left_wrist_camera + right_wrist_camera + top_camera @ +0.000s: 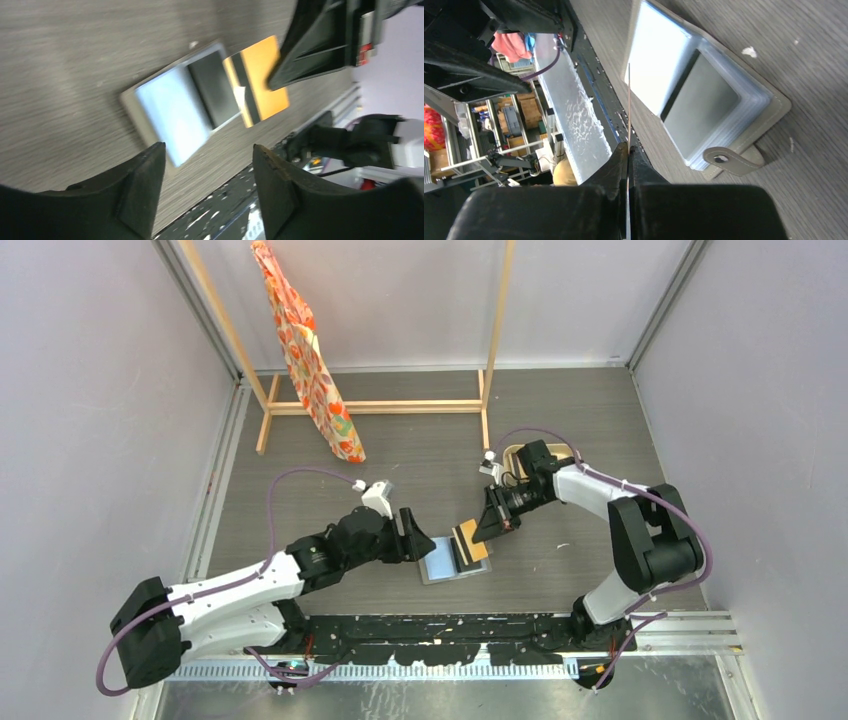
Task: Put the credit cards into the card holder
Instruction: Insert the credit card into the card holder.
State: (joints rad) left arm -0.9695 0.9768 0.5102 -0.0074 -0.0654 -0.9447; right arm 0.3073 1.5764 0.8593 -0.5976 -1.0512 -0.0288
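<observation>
Orange credit card point(471, 542) over the open grey card holder point(441, 563).
We see the right gripper point(497, 525) pinching its edge, the left gripper point(415, 537) spread beside the holder; print too blurred to read.

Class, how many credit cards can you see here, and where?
1. The orange credit card is pinched in the right gripper, over one edge of the open card holder. Others may be hidden inside the holder or behind the right arm.
</observation>
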